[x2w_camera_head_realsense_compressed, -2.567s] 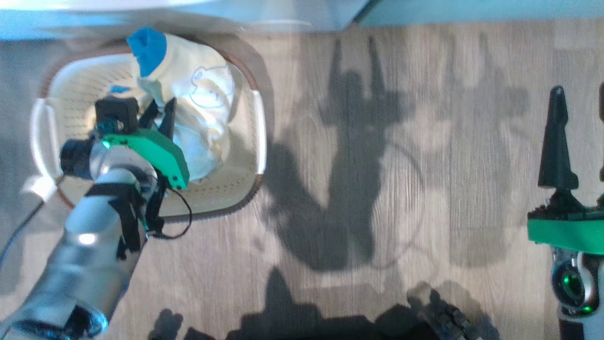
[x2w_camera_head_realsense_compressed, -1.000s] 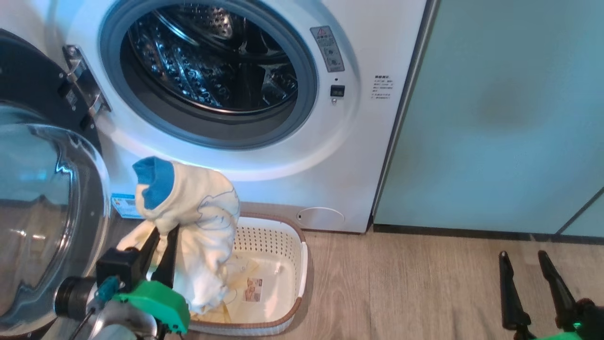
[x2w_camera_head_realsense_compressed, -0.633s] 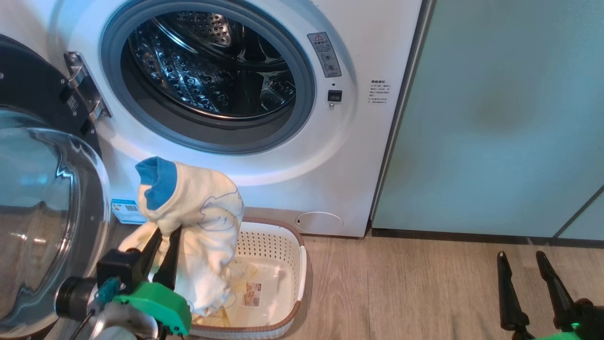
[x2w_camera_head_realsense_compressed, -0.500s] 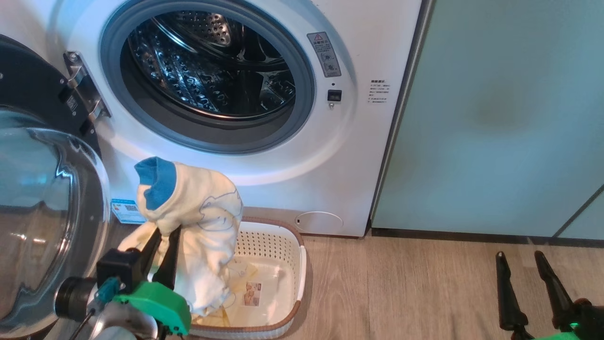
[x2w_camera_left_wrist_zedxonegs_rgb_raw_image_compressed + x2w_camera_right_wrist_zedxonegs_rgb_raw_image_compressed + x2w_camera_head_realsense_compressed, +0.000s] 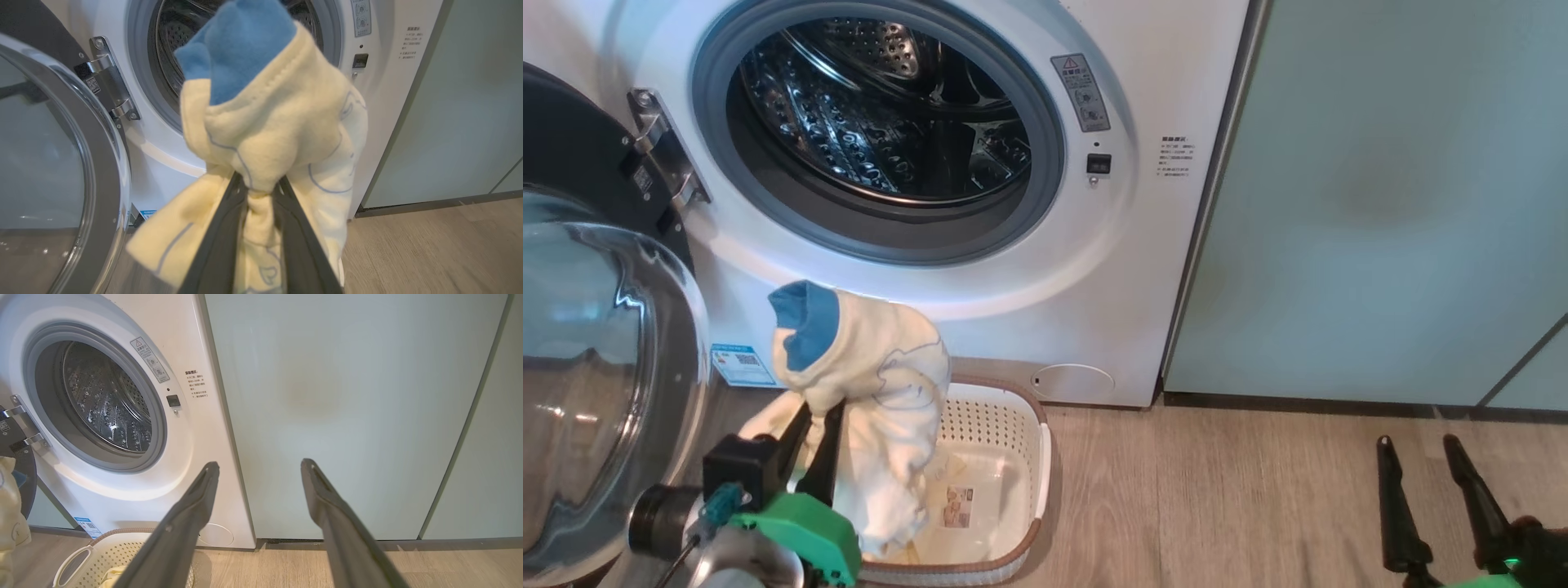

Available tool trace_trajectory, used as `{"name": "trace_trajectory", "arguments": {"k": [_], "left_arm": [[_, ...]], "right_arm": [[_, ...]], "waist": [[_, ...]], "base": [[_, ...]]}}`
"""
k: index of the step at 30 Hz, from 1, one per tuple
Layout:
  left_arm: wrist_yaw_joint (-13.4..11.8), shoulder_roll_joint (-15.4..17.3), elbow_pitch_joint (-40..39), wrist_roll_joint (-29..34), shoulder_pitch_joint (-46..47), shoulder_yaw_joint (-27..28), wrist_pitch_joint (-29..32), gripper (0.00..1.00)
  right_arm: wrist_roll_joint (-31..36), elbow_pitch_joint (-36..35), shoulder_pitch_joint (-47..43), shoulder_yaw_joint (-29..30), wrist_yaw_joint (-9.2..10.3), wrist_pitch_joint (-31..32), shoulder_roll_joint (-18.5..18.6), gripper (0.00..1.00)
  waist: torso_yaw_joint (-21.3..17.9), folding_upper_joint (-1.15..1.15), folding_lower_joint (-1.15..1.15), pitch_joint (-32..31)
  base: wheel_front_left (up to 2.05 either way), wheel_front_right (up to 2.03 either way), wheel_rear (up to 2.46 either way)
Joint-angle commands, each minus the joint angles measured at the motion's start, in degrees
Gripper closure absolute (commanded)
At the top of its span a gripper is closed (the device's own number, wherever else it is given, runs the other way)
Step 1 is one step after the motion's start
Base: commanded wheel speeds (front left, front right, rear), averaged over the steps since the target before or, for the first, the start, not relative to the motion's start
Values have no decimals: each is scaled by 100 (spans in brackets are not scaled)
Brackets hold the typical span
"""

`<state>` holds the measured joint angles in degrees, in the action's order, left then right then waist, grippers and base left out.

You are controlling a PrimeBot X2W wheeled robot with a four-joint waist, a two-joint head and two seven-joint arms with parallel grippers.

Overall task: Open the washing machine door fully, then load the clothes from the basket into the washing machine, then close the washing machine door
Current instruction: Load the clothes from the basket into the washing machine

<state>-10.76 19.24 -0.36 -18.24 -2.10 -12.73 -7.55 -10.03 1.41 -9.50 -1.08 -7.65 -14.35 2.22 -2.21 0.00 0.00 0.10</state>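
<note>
My left gripper [image 5: 818,415] is shut on the clothes [image 5: 874,384], a pale yellow bundle with a blue piece on top, held up above the basket [image 5: 1037,457]. Along my left fingers [image 5: 222,241] the clothes [image 5: 278,122] hang in front of the steel drum. The washing machine [image 5: 1127,245] stands behind, its drum [image 5: 882,122] open. The washing machine door [image 5: 596,359] is swung wide at the left, glass bowl facing me. A little pale cloth lies in the basket [image 5: 81,555]. My right gripper [image 5: 1421,445] is open over the floor at the lower right, fingers [image 5: 188,514] apart and holding nothing.
Pale teal cabinets [image 5: 1380,204] stand right of the machine. Wooden floor [image 5: 1217,498] stretches between the basket and my right gripper. The door hinge [image 5: 658,147] sits at the drum's left rim.
The head camera rose from the basket on the floor to the machine front. In the last second the held clothes have shifted slightly right and lower in the head view; the right gripper stays open.
</note>
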Motion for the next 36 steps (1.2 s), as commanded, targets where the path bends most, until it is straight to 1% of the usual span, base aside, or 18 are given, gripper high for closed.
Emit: {"name": "trace_trajectory", "arguments": {"k": [1,10,18,21,27,36], "left_arm": [[-5,131,-135,-23,364,259,-8,100],[43,119,170,-109,867,293,-72,100],[154,219,525,-182,1696,397,-78,100],[208,310,693,-197,2074,450,-49,100],[327,594,1022,-264,2881,616,136,100],[740,1099,1512,-680,4121,849,923,100]], "right_arm": [[-31,-166,161,-143,16,-14,65,0],[-80,-216,326,-177,16,-27,65,0],[-137,-281,611,-181,16,-51,65,0],[-163,-313,731,-192,16,-58,65,0],[-284,-433,988,-223,16,-63,65,0],[-518,-522,1309,-305,16,-64,65,0]], "waist": [[-9,0,0,20],[-204,0,0,497],[-403,0,0,1278],[-492,0,0,1583],[-667,0,0,2169],[-917,0,0,2886]], "base": [[0,0,0],[0,0,0],[0,0,0],[0,0,0],[0,0,0],[0,0,0]]}}
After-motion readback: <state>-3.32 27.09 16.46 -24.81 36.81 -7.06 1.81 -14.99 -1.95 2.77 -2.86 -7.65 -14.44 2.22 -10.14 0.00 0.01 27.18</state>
